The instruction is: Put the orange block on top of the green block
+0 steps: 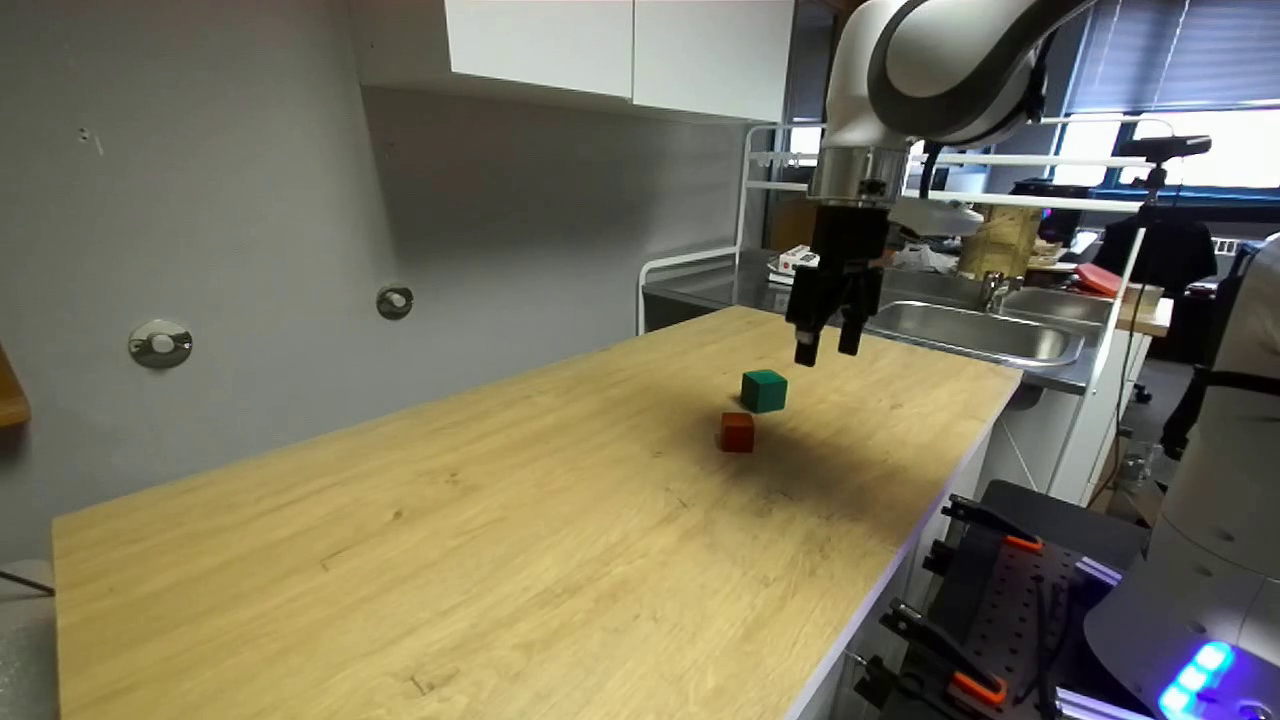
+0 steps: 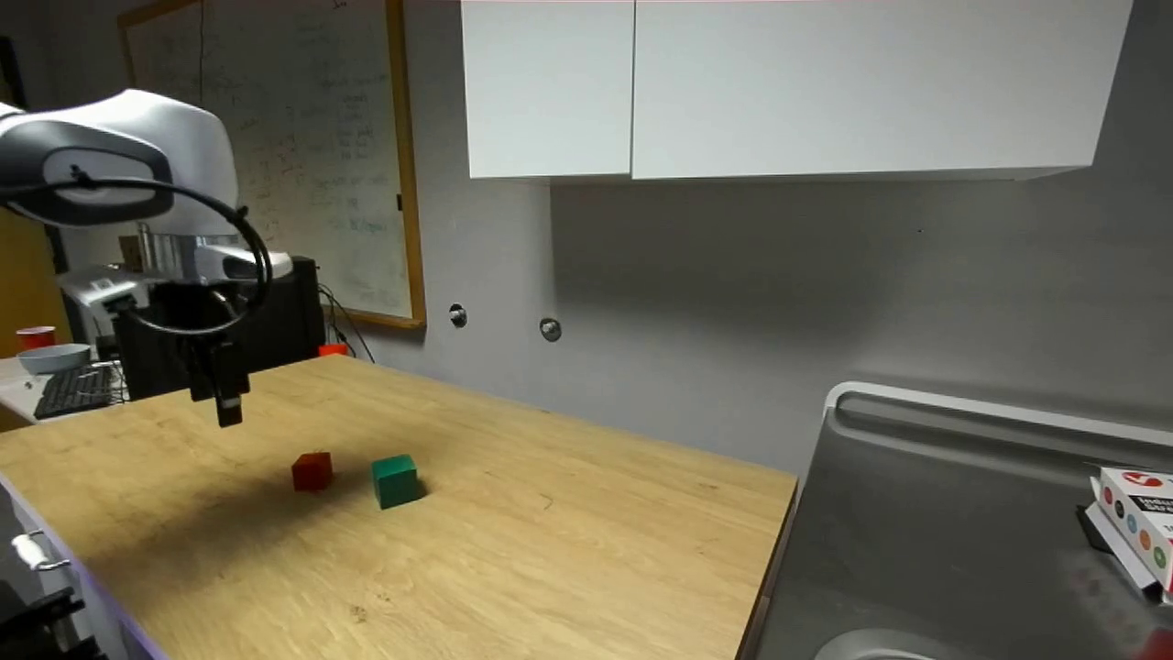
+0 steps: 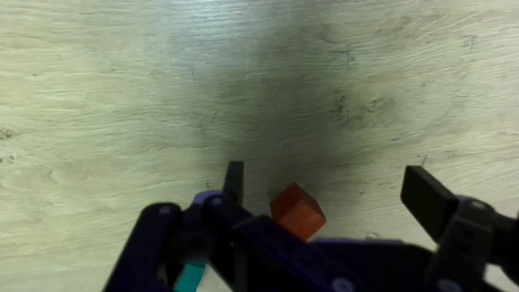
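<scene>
Hanging above a wood-grained surface (image 1: pixel 450 560), the jaws stand spread apart, while the cubic orange block (image 1: pixel 738 434) rests on it just beside the green block (image 1: pixel 764 392), a shiny metal sink basin (image 1: pixel 965 329) beyond.

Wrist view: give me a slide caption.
Open end effector above a wood-grain tabletop, orange cube partly hidden, a sliver of green cube showing.

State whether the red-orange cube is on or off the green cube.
Off: both exterior views show the red-orange cube on the pale wooden tabletop, beside the green cube.
</scene>
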Tool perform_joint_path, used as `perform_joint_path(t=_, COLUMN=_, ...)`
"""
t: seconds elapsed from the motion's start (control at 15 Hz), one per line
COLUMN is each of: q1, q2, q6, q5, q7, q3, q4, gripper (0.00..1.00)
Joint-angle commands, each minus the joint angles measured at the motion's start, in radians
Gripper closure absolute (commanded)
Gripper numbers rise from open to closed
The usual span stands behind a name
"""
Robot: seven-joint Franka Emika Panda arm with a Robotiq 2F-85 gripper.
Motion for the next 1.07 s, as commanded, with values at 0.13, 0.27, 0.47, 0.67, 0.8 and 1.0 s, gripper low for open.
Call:
perform_joint_path(t=0.13, q1=-0.020, q2=0.308, q6=0.097, q5=0.102, q7=0.145, q3=0.008, q4=0.100, gripper=0.00)
perform_joint_path(t=0.27, q1=-0.009, q2=0.390, q6=0.120, q5=0.159, q7=0.162, q3=0.007, q4=0.143, gripper=0.00)
perform_joint_path(t=0.47, q1=0.000, q2=0.488, q6=0.153, q5=0.220, q7=0.166, q3=0.017, q4=0.222, gripper=0.00)
perform_joint_path(t=0.67, q1=0.000, q2=0.578, q6=0.170, q5=0.226, q7=0.189, q3=0.027, q4=0.305, gripper=0.00)
perform_joint_path(t=0.8, q1=-0.001, q2=0.632, q6=0.168, q5=0.209, q7=0.225, q3=0.027, q4=0.349, gripper=0.00)
perform_joint_path(t=1.0, q1=0.001, q2=0.699, q6=0.162, q5=0.189, q7=0.272, q3=0.021, q4=0.397, gripper=0.29)
